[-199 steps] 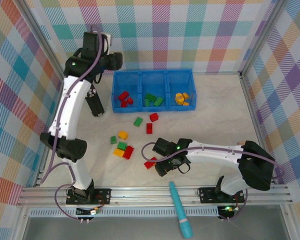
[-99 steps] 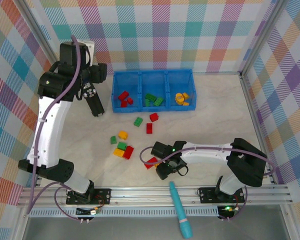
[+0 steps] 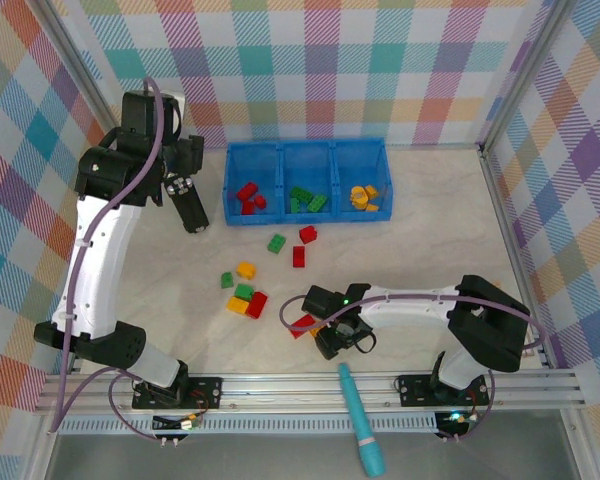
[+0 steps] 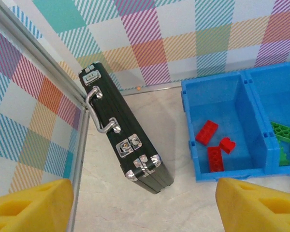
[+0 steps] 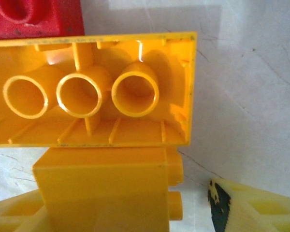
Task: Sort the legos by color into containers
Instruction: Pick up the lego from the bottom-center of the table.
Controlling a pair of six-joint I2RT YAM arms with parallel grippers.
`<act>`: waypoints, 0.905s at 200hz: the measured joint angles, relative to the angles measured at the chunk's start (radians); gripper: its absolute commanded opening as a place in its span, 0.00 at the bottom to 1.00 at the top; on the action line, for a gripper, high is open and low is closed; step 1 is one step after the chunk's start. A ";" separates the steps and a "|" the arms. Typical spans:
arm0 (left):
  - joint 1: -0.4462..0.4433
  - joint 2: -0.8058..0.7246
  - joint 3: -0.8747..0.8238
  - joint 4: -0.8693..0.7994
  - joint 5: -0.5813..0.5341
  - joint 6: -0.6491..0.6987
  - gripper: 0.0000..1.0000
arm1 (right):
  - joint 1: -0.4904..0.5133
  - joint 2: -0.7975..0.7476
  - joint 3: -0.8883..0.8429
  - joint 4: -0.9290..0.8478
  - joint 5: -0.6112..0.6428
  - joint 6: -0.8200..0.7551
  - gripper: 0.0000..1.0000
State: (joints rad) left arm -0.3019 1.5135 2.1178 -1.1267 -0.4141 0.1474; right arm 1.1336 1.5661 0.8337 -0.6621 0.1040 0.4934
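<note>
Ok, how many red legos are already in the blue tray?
3 red legos, all in the tray's left compartment: one mid-floor, a smaller one beside it, one by the near wall. None seems hidden.

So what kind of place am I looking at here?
Probably a robot lab test cell: plaid backdrop walls on an aluminium frame, two bolted-down robot arms, and legos beside a blue tray.

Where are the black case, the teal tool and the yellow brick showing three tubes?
black case point(image 4: 129, 131): left wrist view, its middle.
teal tool point(image 3: 359, 415): top external view, shaft.
yellow brick point(image 5: 83, 92): right wrist view, middle tube.
</note>
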 measured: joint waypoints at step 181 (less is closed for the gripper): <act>0.000 -0.084 -0.120 -0.005 -0.066 0.022 0.80 | 0.005 0.050 0.068 -0.038 0.034 -0.064 0.39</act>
State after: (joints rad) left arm -0.3019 1.4300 1.9980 -1.1313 -0.4801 0.1692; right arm 1.1389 1.6157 0.9016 -0.6998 0.1375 0.4297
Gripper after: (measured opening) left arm 0.792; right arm 0.437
